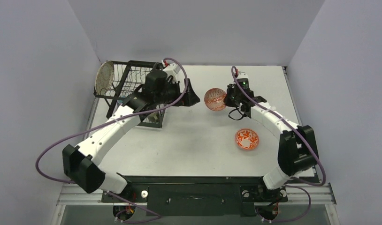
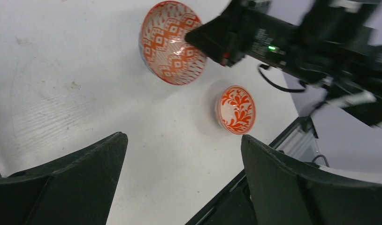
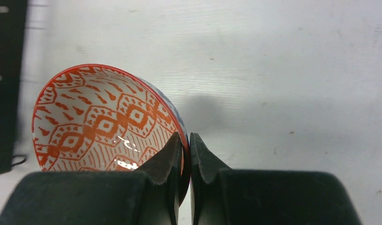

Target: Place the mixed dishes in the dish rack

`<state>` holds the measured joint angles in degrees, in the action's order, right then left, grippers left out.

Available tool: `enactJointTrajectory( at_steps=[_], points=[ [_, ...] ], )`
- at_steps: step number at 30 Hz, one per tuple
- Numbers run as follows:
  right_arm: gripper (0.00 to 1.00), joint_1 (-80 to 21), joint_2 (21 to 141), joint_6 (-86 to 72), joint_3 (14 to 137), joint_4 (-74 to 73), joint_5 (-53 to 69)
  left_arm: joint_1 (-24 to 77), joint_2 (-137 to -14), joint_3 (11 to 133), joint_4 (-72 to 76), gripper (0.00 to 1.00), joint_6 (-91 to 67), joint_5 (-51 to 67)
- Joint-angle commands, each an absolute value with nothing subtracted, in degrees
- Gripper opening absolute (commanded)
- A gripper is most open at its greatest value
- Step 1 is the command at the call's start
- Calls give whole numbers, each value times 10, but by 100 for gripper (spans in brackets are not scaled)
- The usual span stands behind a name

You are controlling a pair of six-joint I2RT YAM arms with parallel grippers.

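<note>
The right end effector (image 3: 185, 140) is clenched on the rim of a red-orange-and-white patterned bowl (image 3: 104, 122), held tilted right of the black wire dish rack (image 1: 133, 82), likely for carrying over; the left end effector (image 2: 182, 140) waits released beside the rack.

Surroundings on my feed
I see a white tabletop (image 1: 189, 145), faintly scuffed, boxed in by plain grey walls (image 1: 194, 28) on three sides.

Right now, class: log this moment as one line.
right gripper: shut on tilted geometric bowl | left gripper: open, empty | floral bowl: on table | speckled plate: upright at dish rack end
</note>
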<state>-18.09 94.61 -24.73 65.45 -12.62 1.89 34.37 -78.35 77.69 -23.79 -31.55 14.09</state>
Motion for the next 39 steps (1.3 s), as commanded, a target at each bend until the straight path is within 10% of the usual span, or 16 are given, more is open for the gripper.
enactJointTrajectory(
  at_steps=[1, 11, 39],
  points=[
    [0, -191, 839, -267, 615, -80, 84, 372, -849, 837, -238, 89, -290, 64],
    [0, -228, 734, -254, 571, -70, 92, 386, -939, 900, -244, 61, -273, 28],
    [0, -317, 699, -236, 597, -80, 54, 425, -947, 911, -298, 28, -194, -62]
  ],
)
